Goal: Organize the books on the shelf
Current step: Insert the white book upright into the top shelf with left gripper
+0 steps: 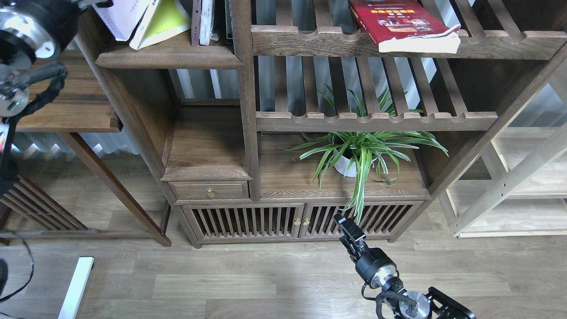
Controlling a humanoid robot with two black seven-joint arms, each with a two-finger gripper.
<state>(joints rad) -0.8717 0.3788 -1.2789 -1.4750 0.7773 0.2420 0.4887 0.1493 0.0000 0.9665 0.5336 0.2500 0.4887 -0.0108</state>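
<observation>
Up at the top left, the narrow dark-brown wooden shelf (168,55) with its rounded front edge carries the pale lavender-white paperback (122,17), leaning at the shelf's left end and touching the yellow-green paperback (166,20) that slants beside it. A few thin upright volumes (204,22) stand just right of those, against the bookcase post. The thick red paperback with a yellow title band (401,22) lies flat on the upper slatted rack (354,42) to the right, one corner jutting over the scalloped rail.

The left arm's gripper (95,3) is at the very top edge by the lavender book; its fingers are cut off by the frame, so I cannot tell how they stand. The right gripper (344,223) hangs low before the slatted cabinet doors (248,221), under the potted spider plant (361,153); it looks dark and side-on, and its fingers cannot be told apart.
</observation>
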